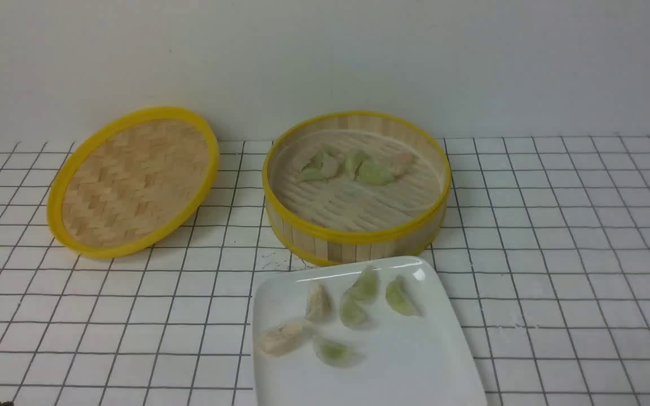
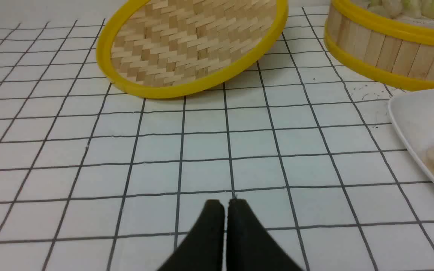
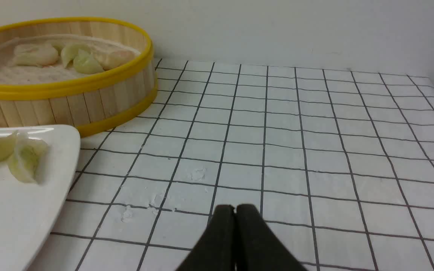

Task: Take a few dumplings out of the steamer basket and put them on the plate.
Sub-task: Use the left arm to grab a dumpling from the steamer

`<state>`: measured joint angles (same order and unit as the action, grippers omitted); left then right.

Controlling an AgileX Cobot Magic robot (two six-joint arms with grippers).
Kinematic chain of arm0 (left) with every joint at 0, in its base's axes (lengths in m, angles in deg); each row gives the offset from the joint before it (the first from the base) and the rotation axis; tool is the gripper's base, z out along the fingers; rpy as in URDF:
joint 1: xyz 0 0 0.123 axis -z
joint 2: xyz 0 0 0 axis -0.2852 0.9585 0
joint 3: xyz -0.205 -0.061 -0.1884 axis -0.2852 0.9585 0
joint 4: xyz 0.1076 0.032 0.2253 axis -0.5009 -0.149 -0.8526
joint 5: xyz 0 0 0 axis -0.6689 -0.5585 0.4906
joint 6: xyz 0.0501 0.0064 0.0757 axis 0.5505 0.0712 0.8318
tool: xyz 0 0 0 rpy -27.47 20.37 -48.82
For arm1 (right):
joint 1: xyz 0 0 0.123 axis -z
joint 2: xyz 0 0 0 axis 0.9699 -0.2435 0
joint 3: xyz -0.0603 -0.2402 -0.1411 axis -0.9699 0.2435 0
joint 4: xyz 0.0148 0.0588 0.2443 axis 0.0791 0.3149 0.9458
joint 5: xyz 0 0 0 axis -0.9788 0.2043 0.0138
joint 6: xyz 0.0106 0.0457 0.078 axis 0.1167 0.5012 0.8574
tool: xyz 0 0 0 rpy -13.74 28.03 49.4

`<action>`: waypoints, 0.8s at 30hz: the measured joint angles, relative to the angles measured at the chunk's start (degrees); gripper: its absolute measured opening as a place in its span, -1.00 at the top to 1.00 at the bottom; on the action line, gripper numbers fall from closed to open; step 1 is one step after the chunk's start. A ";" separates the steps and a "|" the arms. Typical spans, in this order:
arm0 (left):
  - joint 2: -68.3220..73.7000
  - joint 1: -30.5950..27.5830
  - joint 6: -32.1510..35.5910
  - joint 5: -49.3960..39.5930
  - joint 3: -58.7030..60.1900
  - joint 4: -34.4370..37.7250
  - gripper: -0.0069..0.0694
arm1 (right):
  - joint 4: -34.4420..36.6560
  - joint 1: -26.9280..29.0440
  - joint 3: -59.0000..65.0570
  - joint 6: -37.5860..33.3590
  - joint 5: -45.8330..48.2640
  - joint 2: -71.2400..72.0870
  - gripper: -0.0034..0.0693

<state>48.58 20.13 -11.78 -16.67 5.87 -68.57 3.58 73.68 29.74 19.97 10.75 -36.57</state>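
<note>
Six dumplings (image 1: 352, 311) lie on plate (image 1: 415, 361) in front view. More sit clustered at far side of steamer basket (image 1: 359, 237), which stands just behind plate. Lid (image 1: 133, 180) is tilted, on robot's left of basket.

Left wrist view: left gripper (image 2: 225, 206) has fingers pressed together and holds nothing, above gridded tablecloth (image 2: 156, 150). Lid lies ahead. Basket and plate corner with beige dumplings are well apart from tips.

Right wrist view: right gripper (image 3: 235, 209) is likewise closed and empty, over cloth. Plate, basket and dumplings are all well away from tips.
</note>
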 joint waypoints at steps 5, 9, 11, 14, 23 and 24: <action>0.00 0.00 0.00 0.00 0.00 0.01 0.83 | 0.00 0.00 0.00 0.00 0.00 0.00 0.95; 0.00 0.00 0.00 0.00 0.00 -0.07 0.83 | 0.00 0.00 0.00 0.00 0.00 0.00 0.95; 0.00 0.00 0.00 0.00 0.00 -0.10 0.83 | 0.00 0.00 0.00 0.00 0.00 0.00 0.95; 0.00 0.00 0.00 0.00 0.00 -0.12 0.83 | 0.00 0.00 0.00 0.00 0.00 0.00 0.95; 0.00 0.00 -4.95 17.27 0.19 10.40 0.83 | 0.00 0.00 0.00 0.00 0.00 0.00 0.95; 0.00 0.00 -5.51 20.68 0.19 11.65 0.83 | -0.06 0.00 0.00 0.00 0.00 0.00 0.95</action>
<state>48.58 20.13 -17.29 4.01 6.06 -56.92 3.53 73.68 29.74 19.97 10.75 -36.57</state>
